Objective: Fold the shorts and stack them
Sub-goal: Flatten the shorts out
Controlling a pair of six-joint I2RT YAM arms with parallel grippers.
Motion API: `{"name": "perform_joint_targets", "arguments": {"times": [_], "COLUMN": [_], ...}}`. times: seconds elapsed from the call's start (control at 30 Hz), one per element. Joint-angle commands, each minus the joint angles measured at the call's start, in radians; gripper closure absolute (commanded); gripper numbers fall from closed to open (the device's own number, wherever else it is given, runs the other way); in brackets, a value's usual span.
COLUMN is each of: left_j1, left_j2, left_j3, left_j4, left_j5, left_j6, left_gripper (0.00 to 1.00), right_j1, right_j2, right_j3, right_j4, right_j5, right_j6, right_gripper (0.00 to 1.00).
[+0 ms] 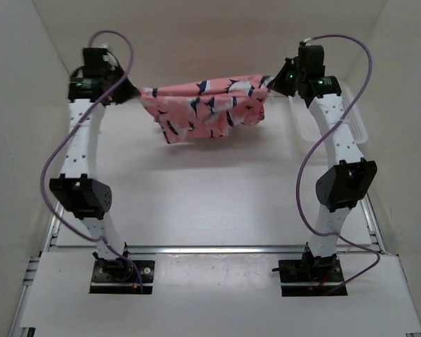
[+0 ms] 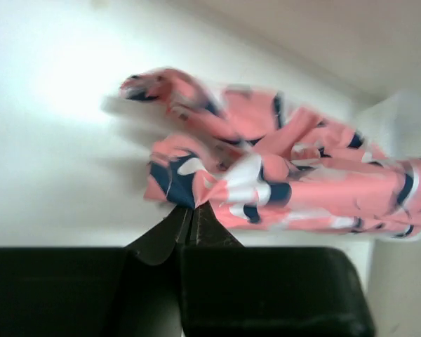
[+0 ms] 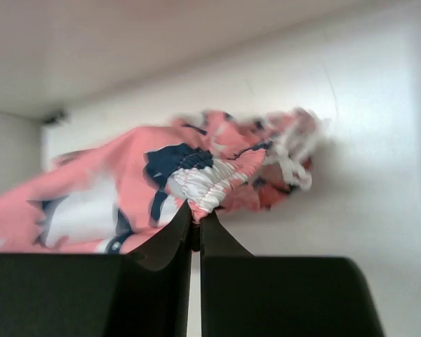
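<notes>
The salmon-pink shorts (image 1: 207,105) with navy-and-white shark shapes hang stretched between my two grippers at the far end of the table, lifted off the surface and sagging in the middle. My left gripper (image 1: 136,92) is shut on their left end, seen in the left wrist view (image 2: 194,207) pinching the fabric (image 2: 281,175). My right gripper (image 1: 269,83) is shut on the elastic waistband, seen in the right wrist view (image 3: 196,208) with the shorts (image 3: 147,182) trailing left.
A white plastic mesh basket (image 1: 351,119) stands at the far right, partly behind my right arm. White walls close in the table on the left, back and right. The arm bases sit on a rail at the near edge.
</notes>
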Motion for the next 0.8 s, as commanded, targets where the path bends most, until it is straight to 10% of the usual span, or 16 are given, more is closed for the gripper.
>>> {"name": "perform_joint_targets", "arguments": {"times": [0.0, 0.1, 0.3, 0.33, 0.43, 0.53, 0.6, 0.77], "left_j1": [0.077, 0.114, 0.114, 0.114, 0.114, 0.114, 0.114, 0.114], "left_j2": [-0.04, -0.152, -0.402, -0.474, -0.575, -0.586, -0.597, -0.588], "left_j3": [0.199, 0.107, -0.498, -0.68, -0.993, -1.112, -1.113, -1.113], "left_j4": [-0.178, -0.138, 0.007, 0.03, 0.112, 0.121, 0.121, 0.121], "left_j5": [0.05, 0.073, 0.064, 0.054, 0.07, 0.101, 0.101, 0.057], "left_j6": [0.046, 0.046, 0.057, 0.045, 0.045, 0.045, 0.045, 0.045], "left_gripper": [0.9, 0.9, 0.9, 0.9, 0.38, 0.14, 0.17, 0.75], "right_j1": [-0.022, -0.022, -0.022, -0.013, 0.01, 0.01, 0.01, 0.01], "right_j2": [-0.048, -0.141, -0.428, -0.473, -0.602, -0.674, -0.718, -0.749], "right_j3": [0.166, 0.099, -0.468, -0.563, -0.889, -1.001, -1.002, -1.029], "right_j4": [-0.113, -0.113, 0.001, 0.032, 0.089, 0.071, 0.043, -0.017], "right_j5": [0.028, 0.038, 0.095, 0.107, 0.166, 0.218, 0.23, 0.187], "right_j6": [-0.023, -0.034, -0.006, 0.003, 0.015, 0.035, 0.035, 0.047], "right_gripper": [1.0, 1.0, 1.0, 0.88, 0.31, 0.27, 0.34, 0.7]}}
